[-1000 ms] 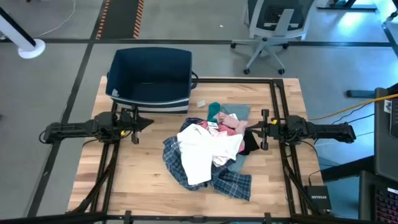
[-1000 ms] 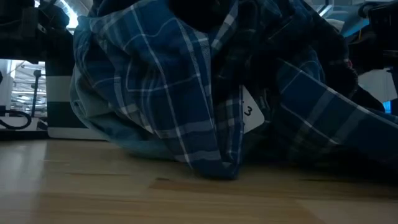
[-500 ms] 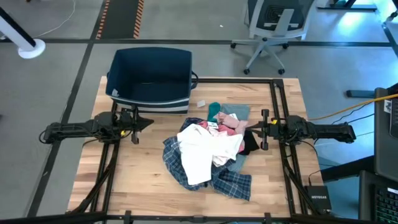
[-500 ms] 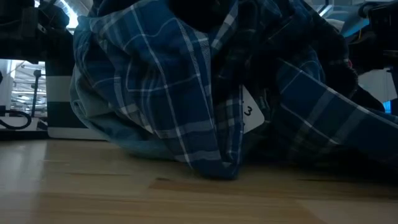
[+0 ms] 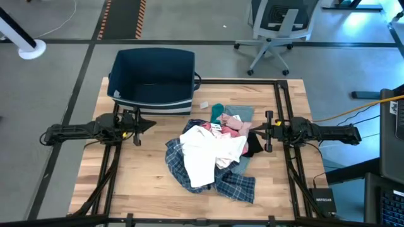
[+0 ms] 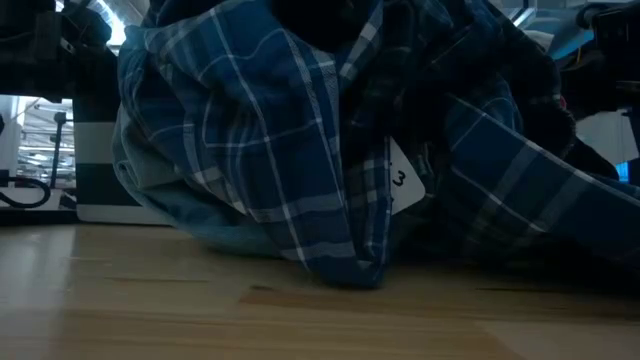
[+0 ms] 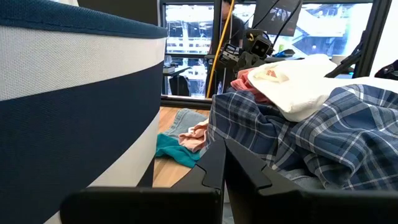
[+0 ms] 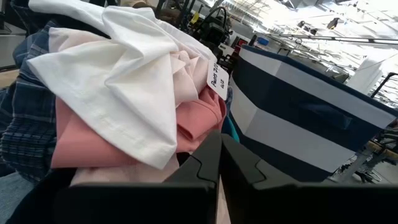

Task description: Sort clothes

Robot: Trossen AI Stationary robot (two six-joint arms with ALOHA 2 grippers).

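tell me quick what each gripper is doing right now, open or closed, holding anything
Left gripper: closed, holding nothing, beside the clothes pile.
Right gripper: closed, holding nothing, at the pile's other side.

Room: grey floor point(image 5: 57, 25); office chair point(image 5: 273, 28) behind table; orange-black floor strip point(image 5: 123, 16); apparently large bright windows point(image 7: 186, 37).

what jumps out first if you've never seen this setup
A heap of clothes in the middle of the wooden table: a white shirt on top of a blue-white plaid shirt, with pink pieces and a teal piece behind. A dark blue bin sits at the far left corner. The left gripper and right gripper, both shut, flank the heap.
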